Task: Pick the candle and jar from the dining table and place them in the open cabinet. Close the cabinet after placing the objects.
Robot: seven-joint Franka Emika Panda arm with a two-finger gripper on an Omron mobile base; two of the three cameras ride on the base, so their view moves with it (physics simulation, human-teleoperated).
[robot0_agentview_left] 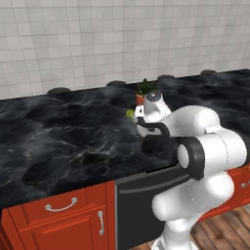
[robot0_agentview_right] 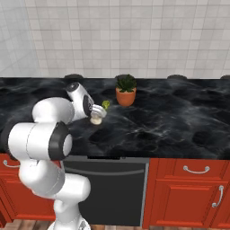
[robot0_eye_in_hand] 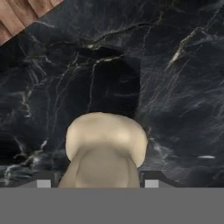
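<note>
Hand view: the candle (robot0_eye_in_hand: 106, 146), cream-white and squat, sits between the two dark fingertips (robot0_eye_in_hand: 43, 180) of the claw (robot0_eye_in_hand: 97, 181), one tip at each flank, so the claw is partly closed on the candle. Beyond the candle lies the black veined worktop (robot0_eye_in_hand: 183, 87), with the candle's dark shadow on it, and a strip of wooden floor (robot0_eye_in_hand: 22, 15) shows past the slab's edge.

In the right base view the claw (robot0_agentview_right: 96, 116) holds the candle (robot0_agentview_right: 95, 119) low over the worktop (robot0_agentview_right: 179, 121); whether the candle's base touches the slab cannot be told. Just behind the candle is a small green broccoli (robot0_agentview_right: 106, 104). Farther back from the candle, to the right, stands a terracotta plant pot (robot0_agentview_right: 126, 95) with a leafy green plant. Behind the pot rises the pale tiled wall (robot0_agentview_right: 134, 36).
</note>
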